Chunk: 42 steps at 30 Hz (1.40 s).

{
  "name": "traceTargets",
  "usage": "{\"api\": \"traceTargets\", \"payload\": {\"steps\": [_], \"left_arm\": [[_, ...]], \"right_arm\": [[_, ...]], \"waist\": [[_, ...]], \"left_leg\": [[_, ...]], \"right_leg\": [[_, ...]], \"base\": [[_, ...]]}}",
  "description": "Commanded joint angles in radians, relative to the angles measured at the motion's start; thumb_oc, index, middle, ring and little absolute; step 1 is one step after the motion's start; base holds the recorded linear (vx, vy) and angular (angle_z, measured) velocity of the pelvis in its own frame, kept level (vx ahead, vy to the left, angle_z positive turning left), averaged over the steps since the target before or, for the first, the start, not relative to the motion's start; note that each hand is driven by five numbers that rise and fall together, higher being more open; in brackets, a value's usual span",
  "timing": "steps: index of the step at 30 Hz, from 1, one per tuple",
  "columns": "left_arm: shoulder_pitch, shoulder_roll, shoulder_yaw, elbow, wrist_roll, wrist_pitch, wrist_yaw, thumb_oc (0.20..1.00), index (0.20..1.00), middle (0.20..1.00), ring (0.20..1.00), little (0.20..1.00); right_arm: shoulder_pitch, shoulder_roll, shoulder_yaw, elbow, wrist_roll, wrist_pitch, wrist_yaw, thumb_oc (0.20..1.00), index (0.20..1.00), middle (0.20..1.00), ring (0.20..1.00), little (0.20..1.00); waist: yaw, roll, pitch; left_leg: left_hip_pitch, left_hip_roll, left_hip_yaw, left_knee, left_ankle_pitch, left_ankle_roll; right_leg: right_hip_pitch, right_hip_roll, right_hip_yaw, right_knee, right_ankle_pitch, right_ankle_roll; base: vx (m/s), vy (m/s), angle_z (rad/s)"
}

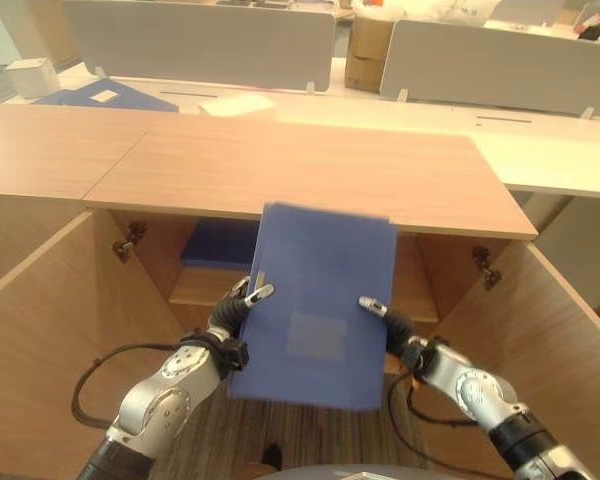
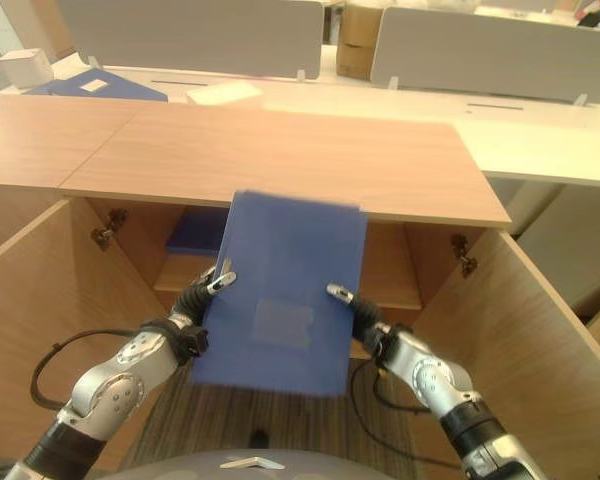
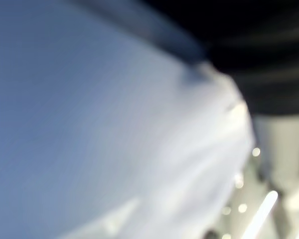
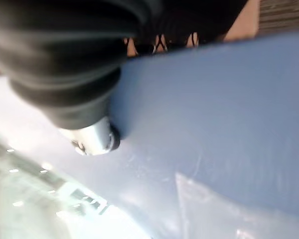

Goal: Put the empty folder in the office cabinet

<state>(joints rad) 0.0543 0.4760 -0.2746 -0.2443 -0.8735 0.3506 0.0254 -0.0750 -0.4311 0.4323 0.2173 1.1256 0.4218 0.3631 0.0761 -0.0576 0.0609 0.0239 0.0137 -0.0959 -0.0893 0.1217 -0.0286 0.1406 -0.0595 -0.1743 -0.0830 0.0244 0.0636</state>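
Office desks with grey dividers stand behind the open wooden cabinet (image 1: 310, 175). One flat blue rectangular folder (image 1: 320, 305), a pale label pocket on its cover, hangs before the opening, pinched at its right edge by right hand, with left hand (image 1: 242, 302) open at its left edge. A second blue folder (image 1: 218, 243) lies on the shelf inside, and another on the far desk.

Both silver-grey arms reach forward and slightly inward, elbows low, wrists under dark ribbed covers. The left hand (image 1: 242, 305) is open at the left edge of the blue folder (image 1: 318, 305), its fingers (image 1: 260, 293) spread wide. The right hand (image 1: 392, 325) clamps the right edge, its thumb lying on the front.
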Motion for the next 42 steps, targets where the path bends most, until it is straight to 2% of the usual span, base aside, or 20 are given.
{"api": "traceTargets", "payload": {"steps": [1, 9, 15, 17, 22, 27, 30, 34, 35, 38, 42], "left_arm": [[-0.08, -0.005, -0.001, -0.07, 0.061, -0.098, -0.034, 1.0, 1.0, 1.0, 1.0, 1.0], [-0.083, -0.007, -0.018, -0.068, 0.09, -0.111, -0.018, 1.0, 1.0, 1.0, 1.0, 1.0], [-0.084, -0.008, -0.018, -0.066, 0.091, -0.11, -0.011, 1.0, 1.0, 1.0, 1.0, 1.0], [-0.078, -0.01, -0.015, -0.055, 0.126, -0.1, 0.03, 1.0, 1.0, 1.0, 1.0, 1.0], [-0.072, -0.012, -0.006, -0.03, 0.152, -0.093, 0.072, 1.0, 1.0, 1.0, 1.0, 1.0], [-0.048, -0.01, 0.034, 0.015, 0.276, -0.101, 0.167, 1.0, 1.0, 1.0, 1.0, 1.0], [-0.023, -0.006, 0.074, 0.087, 0.379, -0.095, 0.265, 1.0, 1.0, 1.0, 1.0, 1.0], [0.022, 0.005, 0.089, 0.211, 0.378, -0.064, 0.308, 1.0, 1.0, 1.0, 1.0, 1.0], [0.051, 0.009, 0.091, 0.304, 0.37, -0.07, 0.315, 1.0, 1.0, 1.0, 1.0, 1.0], [0.074, 0.012, 0.095, 0.423, 0.371, -0.1, 0.314, 1.0, 1.0, 1.0, 1.0, 1.0], [0.078, 0.001, 0.087, 0.655, 0.403, -0.167, 0.311, 1.0, 1.0, 1.0, 1.0, 1.0]], "right_arm": [[-0.047, 0.065, 0.131, -0.055, -0.039, 0.125, 0.156, 0.2, 0.2, 0.2, 0.2, 0.2], [-0.026, 0.067, 0.192, -0.005, -0.137, 0.161, 0.259, 0.2, 0.2, 0.2, 0.2, 0.2], [-0.017, 0.067, 0.202, 0.007, -0.135, 0.152, 0.263, 0.2, 0.2, 0.2, 0.2, 0.2], [-0.002, 0.071, 0.199, 0.013, -0.103, 0.116, 0.22, 0.2, 0.2, 0.2, 0.2, 0.2], [-0.002, 0.082, 0.185, 0.022, -0.072, 0.086, 0.166, 0.2, 0.2, 0.2, 0.2, 0.2], [0.002, 0.099, 0.13, 0.043, -0.031, 0.047, 0.093, 0.2, 0.2, 0.2, 0.2, 0.2], [0.008, 0.116, 0.087, 0.057, 0.001, 0.006, 0.031, 0.2, 0.2, 0.2, 0.2, 0.2], [0.019, 0.126, 0.055, 0.067, 0.022, -0.032, -0.001, 0.2, 0.2, 0.2, 0.2, 0.2], [0.022, 0.127, 0.041, 0.069, 0.038, -0.048, -0.011, 0.2, 0.2, 0.2, 0.2, 0.2], [0.023, 0.126, 0.027, 0.068, 0.049, -0.069, -0.015, 0.2, 0.2, 0.2, 0.2, 0.2], [0.015, 0.127, 0.017, 0.065, 0.059, -0.118, -0.02, 0.2, 0.2, 0.2, 0.2, 0.2]], "waist": [[0.02, -0.023, 0.033], [0.028, -0.032, 0.037], [0.029, -0.032, 0.036], [0.028, -0.032, 0.039], [0.027, -0.034, 0.039], [0.028, -0.038, 0.047], [0.03, -0.046, 0.056], [0.032, -0.049, 0.067], [0.034, -0.048, 0.075], [0.034, -0.045, 0.084], [0.029, -0.041, 0.114]], "left_leg": [[0.035, -0.009, 0.039, 0.002, -0.11, 0.019], [0.029, -0.01, 0.027, 0.002, -0.108, 0.015], [0.029, -0.011, 0.023, 0.002, -0.108, 0.014], [0.029, -0.012, 0.02, 0.002, -0.109, 0.015], [0.031, -0.013, 0.02, 0.002, -0.11, 0.015], [0.033, -0.015, 0.019, 0.002, -0.112, 0.017], [0.03, -0.014, 0.021, 0.002, -0.112, 0.017], [0.02, -0.012, 0.025, 0.002, -0.109, 0.016], [0.012, -0.01, 0.028, 0.002, -0.106, 0.016], [-0.001, -0.007, 0.035, 0.002, -0.104, 0.017], [-0.029, -0.001, 0.046, 0.002, -0.097, 0.021]], "right_leg": [[-0.009, -0.04, 0.011, -0.004, 0.012, 0.052], [-0.011, -0.039, 0.006, -0.004, 0.01, 0.051], [-0.011, -0.039, 0.005, -0.004, 0.01, 0.05], [-0.011, -0.039, 0.008, -0.004, 0.009, 0.05], [-0.011, -0.04, 0.008, -0.004, 0.009, 0.05], [-0.01, -0.04, 0.01, -0.004, 0.013, 0.051], [-0.013, -0.039, 0.012, -0.004, 0.016, 0.052], [-0.023, -0.039, 0.013, -0.004, 0.021, 0.055], [-0.031, -0.039, 0.015, -0.004, 0.025, 0.057], [-0.046, -0.041, 0.021, -0.004, 0.029, 0.062], [-0.08, -0.044, 0.038, -0.004, 0.045, 0.07]], "base": [[0.0, 0.0, 0.0], [0.0, -0.003, 0.01], [0.0, 0.0, 0.0], [0.0, 0.0, 0.0], [0.01, 0.003, 0.01], [0.05, 0.001, 0.01], [0.08, -0.018, 0.06], [0.08, -0.012, 0.03], [0.07, -0.006, 0.02], [0.02, -0.001, 0.0], [0.0, 0.0, 0.0]]}}
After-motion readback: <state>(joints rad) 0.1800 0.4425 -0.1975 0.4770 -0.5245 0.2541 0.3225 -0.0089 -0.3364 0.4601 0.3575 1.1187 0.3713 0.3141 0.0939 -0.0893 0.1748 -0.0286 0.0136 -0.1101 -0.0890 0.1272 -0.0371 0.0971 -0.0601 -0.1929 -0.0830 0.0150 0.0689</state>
